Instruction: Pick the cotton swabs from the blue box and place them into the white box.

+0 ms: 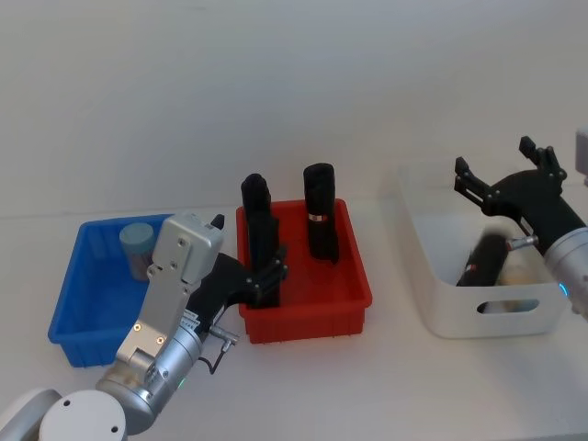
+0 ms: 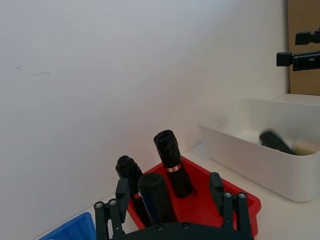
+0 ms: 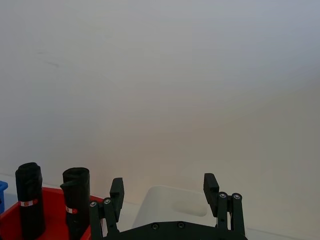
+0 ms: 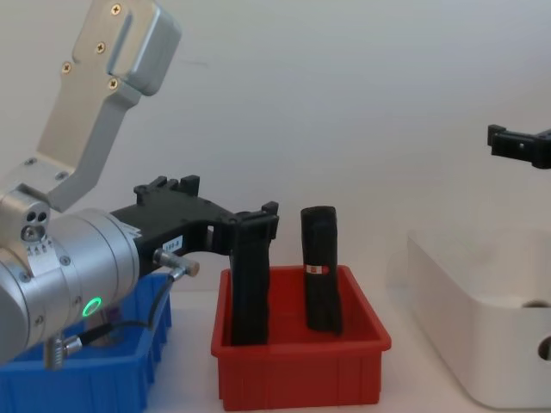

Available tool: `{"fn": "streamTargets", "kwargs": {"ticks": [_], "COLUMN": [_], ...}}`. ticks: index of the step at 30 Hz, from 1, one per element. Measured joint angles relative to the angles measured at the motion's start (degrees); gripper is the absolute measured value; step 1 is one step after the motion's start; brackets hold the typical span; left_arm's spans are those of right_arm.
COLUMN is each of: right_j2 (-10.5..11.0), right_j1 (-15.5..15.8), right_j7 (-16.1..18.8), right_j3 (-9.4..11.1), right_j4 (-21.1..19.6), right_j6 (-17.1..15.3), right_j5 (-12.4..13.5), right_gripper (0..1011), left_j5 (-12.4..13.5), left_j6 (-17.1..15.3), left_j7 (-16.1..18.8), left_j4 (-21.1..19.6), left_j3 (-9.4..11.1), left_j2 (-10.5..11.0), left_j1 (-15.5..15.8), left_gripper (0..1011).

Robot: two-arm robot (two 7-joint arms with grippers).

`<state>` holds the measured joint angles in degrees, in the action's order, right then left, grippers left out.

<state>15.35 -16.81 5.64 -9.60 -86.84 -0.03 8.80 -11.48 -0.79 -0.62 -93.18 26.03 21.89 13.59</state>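
One tub of cotton swabs (image 1: 138,250) with a pale blue lid stands in the back of the blue box (image 1: 83,285). My left gripper (image 1: 266,276) is open and empty at the red bin's front left, right of the blue box, with a black roll (image 2: 155,197) between its fingers (image 2: 122,195). My right gripper (image 1: 505,179) hangs open and empty above the white box (image 1: 459,312). Inside that box lie a blurred black roll (image 1: 482,262) and a pale thing (image 1: 519,271) that I cannot identify.
The red bin (image 1: 303,317) stands between the two boxes and holds upright black rolls (image 1: 320,220). The white wall runs close behind all three containers. Bare tabletop lies in front of them.
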Motion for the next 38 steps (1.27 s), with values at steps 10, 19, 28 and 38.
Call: {"fn": "streamTargets", "kwargs": {"ticks": [10, 19, 28, 38], "right_j2": [0.16, 0.2, 0.26, 0.26], "right_j1": [0.23, 0.32, 0.37, 0.41], "right_j7": [0.2, 0.27, 0.32, 0.34], "right_j3": [0.16, 0.22, 0.28, 0.28], "right_j4": [-0.12, -0.17, -0.22, -0.22], "right_j6": [0.07, 0.12, 0.13, 0.12], "right_j5": [0.32, 0.46, 0.52, 0.56], "right_gripper": [1002, 1002, 1002, 1002], "left_j5": [0.0, 0.0, 0.0, 0.0], "left_j6": [0.0, 0.0, 0.0, 0.0], "left_j7": [0.0, 0.0, 0.0, 0.0], "left_j4": [0.0, 0.0, 0.0, 0.0], "left_j3": [0.0, 0.0, 0.0, 0.0], "left_j2": [0.0, 0.0, 0.0, 0.0], "left_j1": [0.0, 0.0, 0.0, 0.0], "left_gripper": [1004, 1004, 1004, 1004]}}
